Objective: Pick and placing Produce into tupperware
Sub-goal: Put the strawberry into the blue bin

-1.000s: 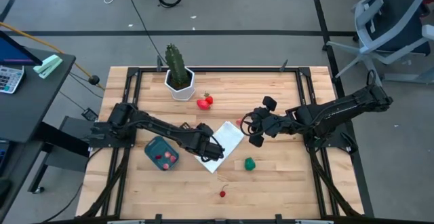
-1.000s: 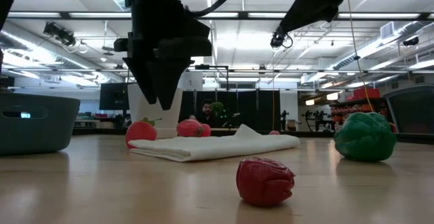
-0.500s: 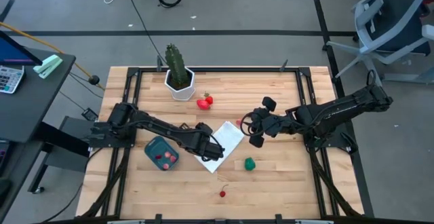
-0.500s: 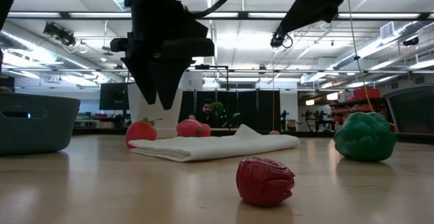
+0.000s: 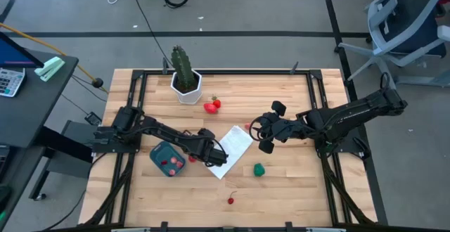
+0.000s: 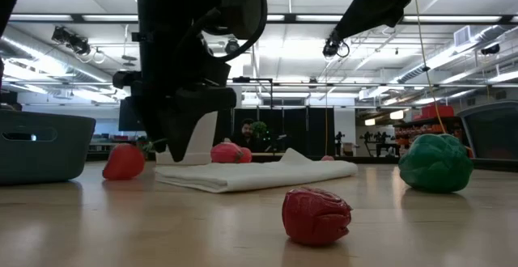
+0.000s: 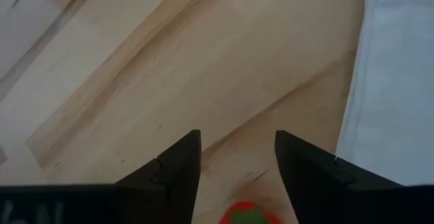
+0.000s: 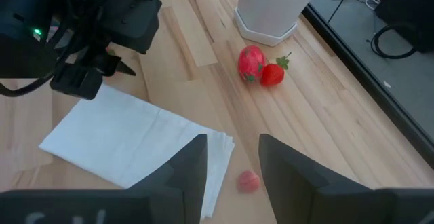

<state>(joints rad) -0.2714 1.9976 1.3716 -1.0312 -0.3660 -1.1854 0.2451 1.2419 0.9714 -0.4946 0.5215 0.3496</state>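
Since a second ago, we see the left gripper shift toward the tub, jaws apart beside a strawberry resting on the desk. Right gripper hovers half-open, empty.

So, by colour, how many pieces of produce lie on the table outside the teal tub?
Red: 4 (red pair near the cactus pot, strawberry by the left gripper, cherry)
Pink: 1 (pink ball)
Green: 1 (green piece)
Total: 6
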